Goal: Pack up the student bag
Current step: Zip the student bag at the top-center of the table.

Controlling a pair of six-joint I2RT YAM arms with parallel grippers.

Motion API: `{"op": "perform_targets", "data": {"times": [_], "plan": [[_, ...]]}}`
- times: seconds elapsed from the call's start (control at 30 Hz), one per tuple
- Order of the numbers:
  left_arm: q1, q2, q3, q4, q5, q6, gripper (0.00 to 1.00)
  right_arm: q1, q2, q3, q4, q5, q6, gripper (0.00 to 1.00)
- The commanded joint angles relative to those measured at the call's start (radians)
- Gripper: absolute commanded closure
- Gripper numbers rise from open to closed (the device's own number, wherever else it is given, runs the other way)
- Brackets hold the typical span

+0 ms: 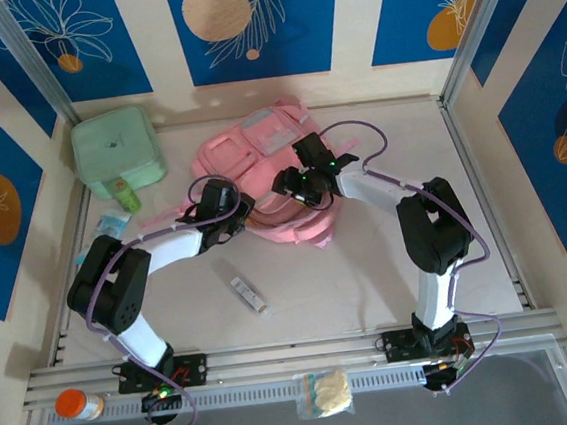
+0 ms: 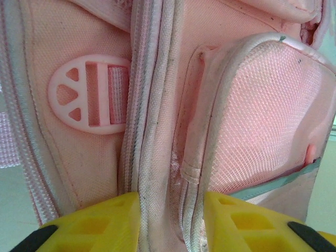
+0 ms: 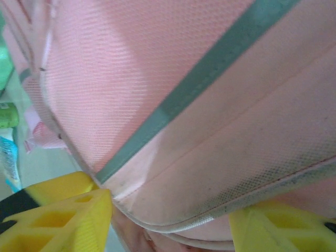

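1. The left gripper [image 2: 171, 205] was part open about a zipped seam of the student bag [image 1: 248, 156].
2. The right gripper [image 3: 170, 215] was spread wide about the bag's edge; whether it gripped could not be told.
3. The bag was laid on the table [image 1: 371, 284].
4. A mint-green case [image 1: 117, 148] was seen left of the bag.

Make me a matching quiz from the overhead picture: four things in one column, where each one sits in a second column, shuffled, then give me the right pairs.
Things
1. student bag
2. mint-green case
3. orange-capped bottle
4. white tube

Places
A. near-left corner, by the metal rail
B. far-left corner of the table
C. open tabletop, nearer than the bag
D. far middle of the table

Pairs: 1-D, 2-B, 3-A, 4-C
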Motion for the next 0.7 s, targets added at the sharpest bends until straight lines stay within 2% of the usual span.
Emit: {"op": "perform_targets", "data": {"times": [0.0, 0.27, 0.67], "plan": [[-0.010, -0.016, -0.015, 0.022, -0.026, 0.002, 0.63, 0.000, -0.040, 0.032, 0.106, -0.021, -0.004, 0.39], [-0.022, -0.074, -0.068, 0.010, -0.067, -0.021, 0.64, -0.013, -0.076, -0.018, 0.241, -0.076, 0.017, 0.39], [-0.042, -0.039, -0.015, 0.005, -0.065, -0.054, 0.67, -0.018, -0.087, -0.010, 0.246, -0.072, 0.041, 0.38]]}}
